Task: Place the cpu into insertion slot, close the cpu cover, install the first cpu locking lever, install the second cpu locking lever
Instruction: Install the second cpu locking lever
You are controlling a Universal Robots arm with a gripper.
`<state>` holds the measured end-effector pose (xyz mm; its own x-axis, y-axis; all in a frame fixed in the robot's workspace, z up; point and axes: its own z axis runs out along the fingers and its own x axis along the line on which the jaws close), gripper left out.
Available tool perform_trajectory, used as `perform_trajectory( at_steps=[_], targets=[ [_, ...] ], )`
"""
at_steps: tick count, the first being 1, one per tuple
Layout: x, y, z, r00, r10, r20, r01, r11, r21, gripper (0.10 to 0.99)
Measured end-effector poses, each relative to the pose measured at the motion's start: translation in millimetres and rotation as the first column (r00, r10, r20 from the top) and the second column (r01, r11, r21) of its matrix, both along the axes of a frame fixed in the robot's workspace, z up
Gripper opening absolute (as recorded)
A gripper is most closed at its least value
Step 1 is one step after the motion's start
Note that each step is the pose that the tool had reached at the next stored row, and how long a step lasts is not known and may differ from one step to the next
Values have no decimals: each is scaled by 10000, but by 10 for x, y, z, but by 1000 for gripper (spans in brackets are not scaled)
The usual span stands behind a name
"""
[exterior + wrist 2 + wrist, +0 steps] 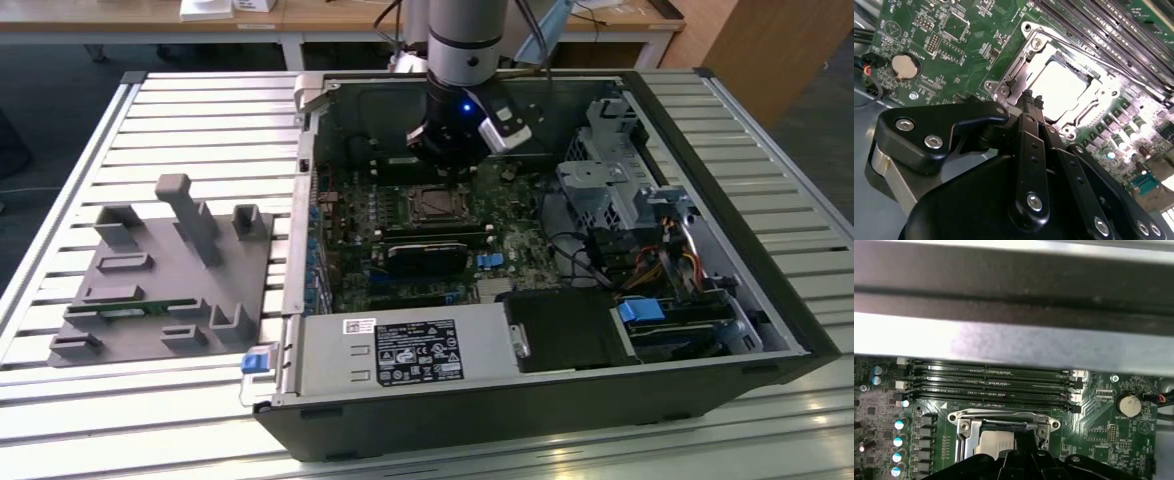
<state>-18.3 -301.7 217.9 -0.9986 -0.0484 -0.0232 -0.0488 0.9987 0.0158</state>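
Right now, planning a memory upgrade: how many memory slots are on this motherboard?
4. The memory slots lie parallel, side by side, between the cpu cover and the case's metal rail in the first wrist view; others may be hidden.

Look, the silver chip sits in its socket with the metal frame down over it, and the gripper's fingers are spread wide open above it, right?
Not quite. In the second wrist view the gripper has its fingers pressed together, not spread, with the tips just beside the socket. The rest holds: the cpu lies in the insertion slot with the cpu cover down around it.
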Motion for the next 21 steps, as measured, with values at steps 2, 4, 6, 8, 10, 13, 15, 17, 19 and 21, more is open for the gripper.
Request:
perform_trajectory(
  at_steps=[2, 4, 6, 8, 10, 13, 15, 17, 19, 21],
  targets=[
    [0, 0, 45, 10000, 1, 1, -1, 10000, 1, 106],
    [1, -3, 70, 10000, 1, 0, -1, 10000, 1, 106],
    [0, -23, 71, 10000, 1, 0, -1, 10000, 2, 106],
    [0, -49, 71, 10000, 0, 1, 0, 10000, 2, 106],
    [0, -83, 71, 10000, 0, 0, 0, 10000, 1, 106],
    [0, -129, 71, 10000, 1, 1, -1, 10000, 2, 106],
    [0, -140, 75, 10000, 1, 0, -1, 10000, 1, 106],
    [0, -145, 94, 10000, -1, 0, 1, 10000, 1, 106],
    [0, -146, 133, 10000, 0, 0, 0, 10000, 1, 106],
    [0, -146, 186, 10000, 1, 1, -1, 10000, 1, 106]
  ],
)
